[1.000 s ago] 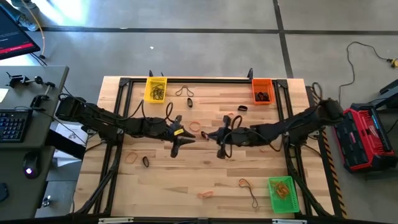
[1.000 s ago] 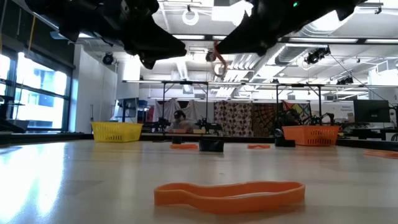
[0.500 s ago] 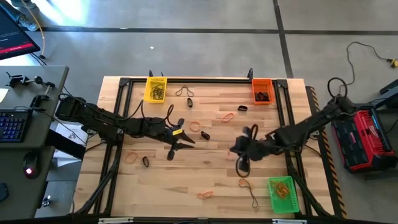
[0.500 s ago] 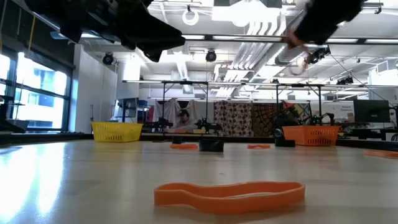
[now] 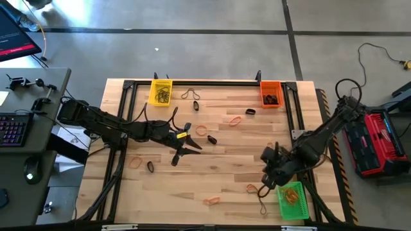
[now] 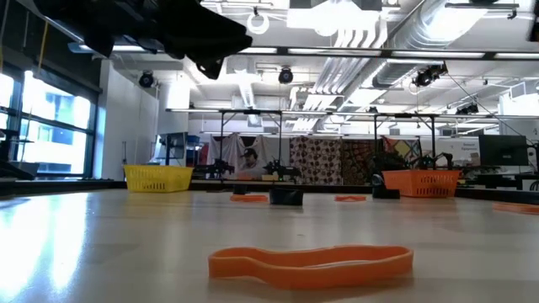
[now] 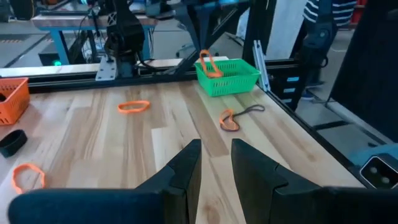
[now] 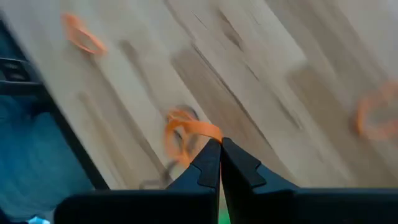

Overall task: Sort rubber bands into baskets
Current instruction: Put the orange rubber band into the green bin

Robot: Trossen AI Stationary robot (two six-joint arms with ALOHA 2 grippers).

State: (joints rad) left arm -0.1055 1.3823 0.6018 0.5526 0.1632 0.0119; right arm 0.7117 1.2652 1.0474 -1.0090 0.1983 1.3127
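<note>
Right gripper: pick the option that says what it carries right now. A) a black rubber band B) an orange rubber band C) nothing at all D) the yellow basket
B: in the right wrist view the right gripper is shut on an orange rubber band that loops out from its tips; the high view puts it beside the green basket.

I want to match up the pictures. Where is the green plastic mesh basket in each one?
High view: green plastic mesh basket, near right corner, beside the right gripper.
Low view: not in it.
Left wrist view: upper middle, an orange band on its rim.
Right wrist view: cannot tell.
Shared landmark: orange-and-dark band pair beside it.
</note>
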